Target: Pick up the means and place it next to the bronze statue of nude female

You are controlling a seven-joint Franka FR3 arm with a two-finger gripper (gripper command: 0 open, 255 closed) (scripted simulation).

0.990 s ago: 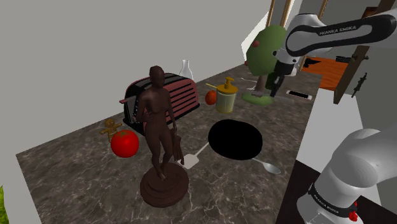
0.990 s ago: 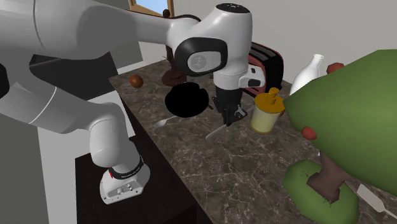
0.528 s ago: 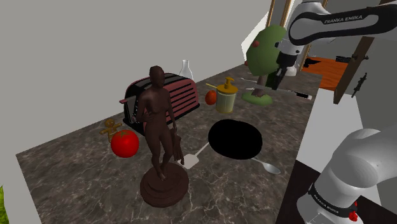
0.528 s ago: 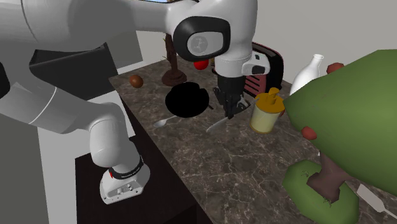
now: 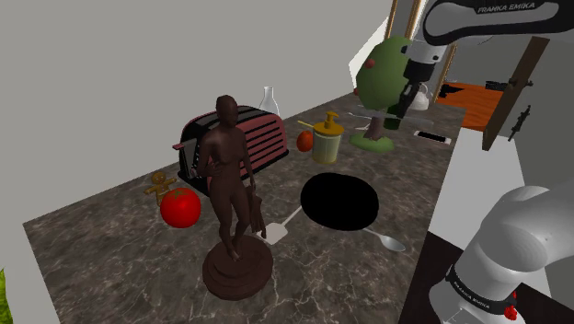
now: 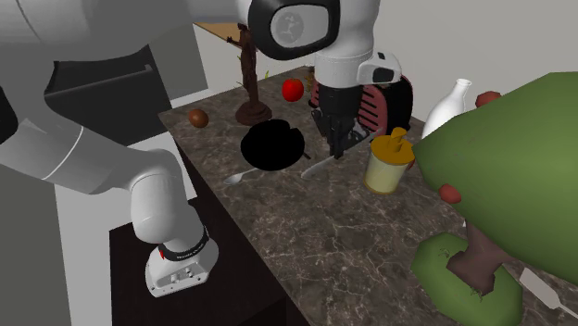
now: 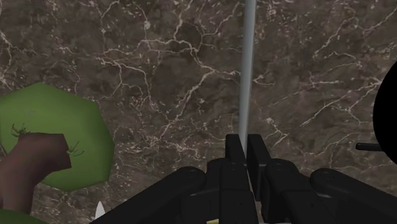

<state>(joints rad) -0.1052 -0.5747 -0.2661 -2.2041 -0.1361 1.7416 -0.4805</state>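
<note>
Presently gripper (image 7: 245, 140) is pinching the grey utensil (image 7: 247, 70) between closed fingers, above the table (image 7: 159, 76); best keeping it level, clearing the yellow jar (image 5: 327, 140) toward the statue (image 5: 230, 175).

Lighting: even, diffuse, moderately bright.
The statue (image 5: 235, 198) carries soft highlights on head, shoulders and chest; the countertop (image 5: 110, 248) around it is uniformly lit; the disc (image 5: 340, 201) beside the statue renders flat black, unshaded.
</note>
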